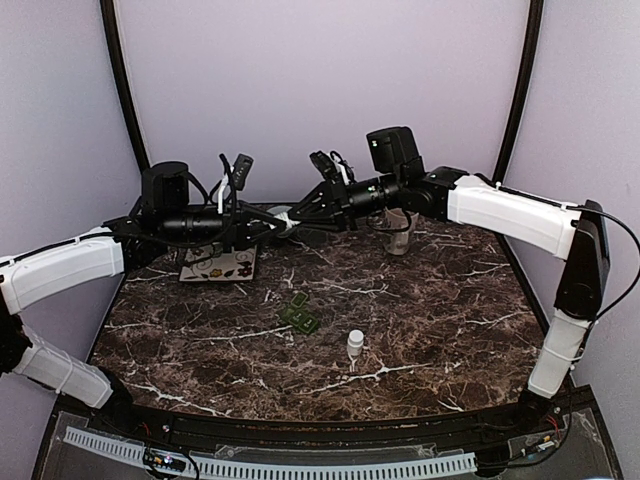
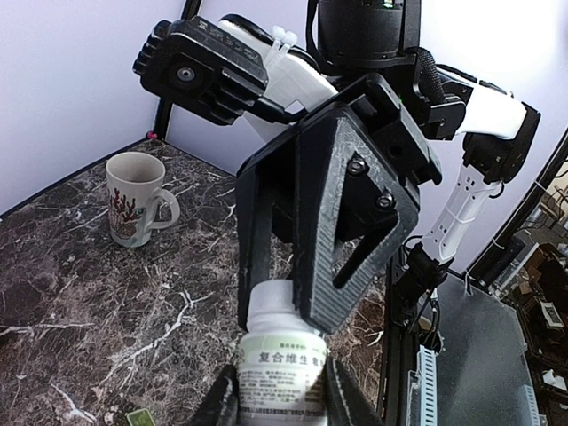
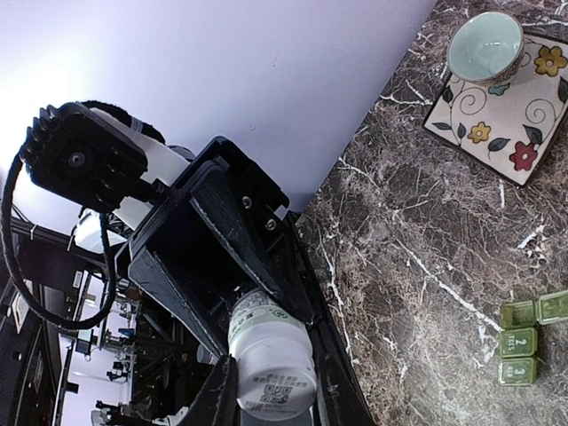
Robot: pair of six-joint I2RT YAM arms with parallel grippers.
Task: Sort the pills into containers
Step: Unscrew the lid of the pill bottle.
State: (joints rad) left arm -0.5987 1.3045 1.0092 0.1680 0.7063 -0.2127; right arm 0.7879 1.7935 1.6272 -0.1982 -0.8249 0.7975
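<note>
item: pill bottle (image 2: 282,359), white with a green-banded label. held level in the air beyond the containers (image 1: 300,316), toward the back wall.
containers: dark green compartment box, lying flat on the desk (image 1: 450,330), below and nearer than the bottle.
left tool (image 2: 282,401): clamped on the bottle's labelled body.
right tool (image 3: 271,395): fingers pressed against the bottle's white end, seemingly the cap.
step, judged: uncapping, no pills sorted yet.
next move likely calls for: twisting the cap off while the left tool holds firm.

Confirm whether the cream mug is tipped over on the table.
No: the cream mug stands upright on the marble table, its open mouth facing up.
</note>
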